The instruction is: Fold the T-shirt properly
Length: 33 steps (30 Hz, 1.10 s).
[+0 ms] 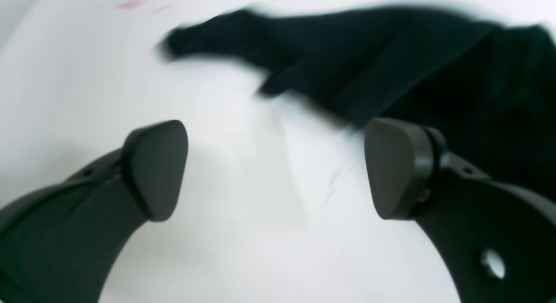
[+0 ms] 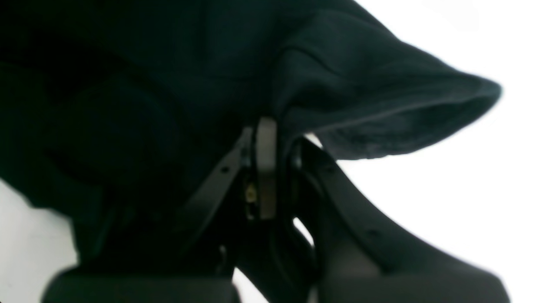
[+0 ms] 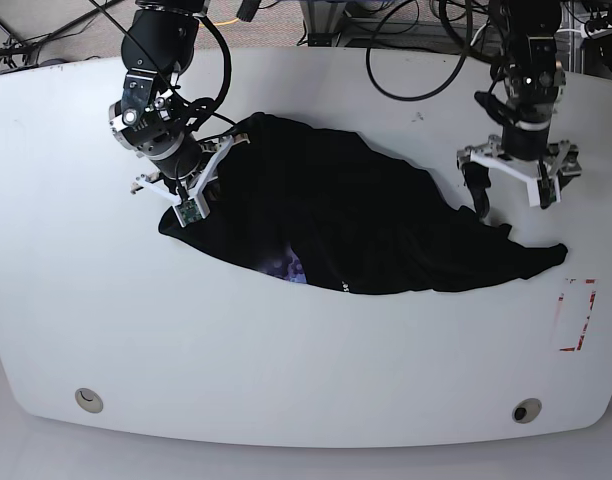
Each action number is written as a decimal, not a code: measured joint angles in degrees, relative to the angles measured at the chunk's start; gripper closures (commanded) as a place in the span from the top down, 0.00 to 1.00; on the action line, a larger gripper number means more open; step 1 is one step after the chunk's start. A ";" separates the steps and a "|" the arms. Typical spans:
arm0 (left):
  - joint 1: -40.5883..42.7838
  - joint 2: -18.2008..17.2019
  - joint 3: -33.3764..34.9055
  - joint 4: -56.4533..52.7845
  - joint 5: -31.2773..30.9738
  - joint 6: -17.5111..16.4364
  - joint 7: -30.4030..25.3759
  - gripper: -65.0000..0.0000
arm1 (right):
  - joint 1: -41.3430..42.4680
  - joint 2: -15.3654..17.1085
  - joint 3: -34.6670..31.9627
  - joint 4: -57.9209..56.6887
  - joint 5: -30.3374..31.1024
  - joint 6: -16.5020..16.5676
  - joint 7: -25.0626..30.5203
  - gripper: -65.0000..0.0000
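Note:
The black T-shirt (image 3: 366,220) lies crumpled across the middle of the white table (image 3: 286,350), with its small purple-blue patch (image 3: 286,267) at the near edge. My right gripper (image 3: 214,165) is at the shirt's left end. In the right wrist view it (image 2: 273,133) is shut on a fold of the black fabric (image 2: 356,81), which drapes over the fingers. My left gripper (image 3: 513,195) is open and empty, high over the bare table just behind the shirt's right end. In the left wrist view its pads (image 1: 156,168) stand wide apart over bare table, with the shirt (image 1: 391,64) just beyond them.
A red-outlined rectangle (image 3: 576,315) is marked on the table right of the shirt's tip. Two round holes (image 3: 86,400) (image 3: 526,410) sit near the front edge. Cables (image 3: 406,60) run along the back edge.

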 measured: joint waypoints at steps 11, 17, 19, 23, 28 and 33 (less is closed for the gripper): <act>-11.58 -0.15 8.35 -9.09 0.04 0.13 6.23 0.95 | -1.27 -0.31 0.13 1.25 0.07 -0.02 0.02 0.00; -13.25 -0.13 9.31 -13.94 -0.02 0.09 5.97 0.94 | -1.29 -0.31 0.42 1.46 0.02 -0.02 0.02 0.00; -13.90 -0.17 10.16 -15.98 0.44 0.09 6.19 0.94 | -1.29 -0.31 0.42 1.57 0.04 -0.02 0.04 0.00; -16.11 -0.11 10.73 -19.89 0.13 -4.20 6.12 0.75 | -1.49 -0.37 0.37 2.29 0.09 -0.02 0.11 0.00; -20.11 -0.13 10.78 -26.03 0.68 -6.10 6.08 0.26 | -2.40 -0.31 0.48 2.82 0.04 0.00 0.09 0.00; -23.15 -0.13 10.73 -27.04 0.63 -6.12 5.90 0.00 | -2.40 -0.46 0.37 3.10 0.22 0.00 0.22 0.00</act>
